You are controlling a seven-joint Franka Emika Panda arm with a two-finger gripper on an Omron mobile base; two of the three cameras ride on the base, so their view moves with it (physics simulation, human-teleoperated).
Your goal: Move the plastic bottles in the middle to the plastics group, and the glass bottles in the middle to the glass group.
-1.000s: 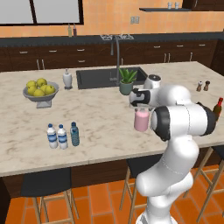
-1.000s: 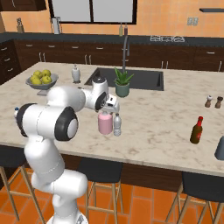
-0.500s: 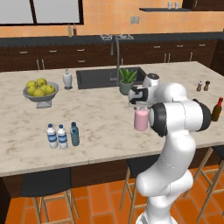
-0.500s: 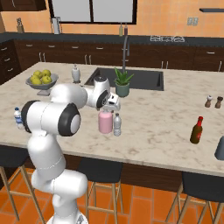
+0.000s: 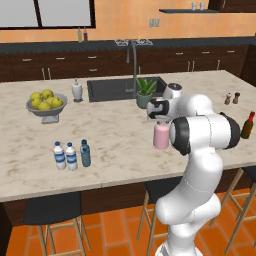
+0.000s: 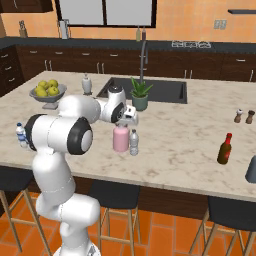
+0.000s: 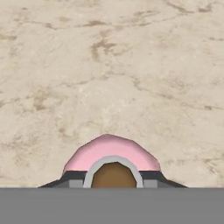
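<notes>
The wide pink bottle (image 5: 161, 136) (image 6: 120, 139) stands mid-counter with my gripper (image 5: 161, 119) (image 6: 121, 123) straight above it. Seen from the hand, the pink bottle (image 7: 111, 154) has its pale neck between the two dark fingers (image 7: 70, 177), which press against it from both sides. The clear greyish bottle (image 6: 134, 143) stands just right of the pink one, close to touching. The blue-teal bottle (image 5: 85, 153) stands beside the two blue-labelled water bottles (image 5: 65, 156) at the front left. The dark red-necked bottle (image 5: 247, 125) (image 6: 225, 148) stands far right.
A bowl of yellow fruit (image 5: 45, 106) (image 6: 48, 91) is at the back left, with a soap dispenser (image 5: 76, 90), the sink (image 5: 115, 89) and a potted plant (image 5: 145, 92) (image 6: 140, 95) behind the gripper. Salt and pepper shakers (image 5: 232, 98) (image 6: 244, 116) stand at the back right.
The arm's elbow has swung slightly left in the left base view. The gripper stays at the pink bottle's neck, and the bottle has hardly moved.
</notes>
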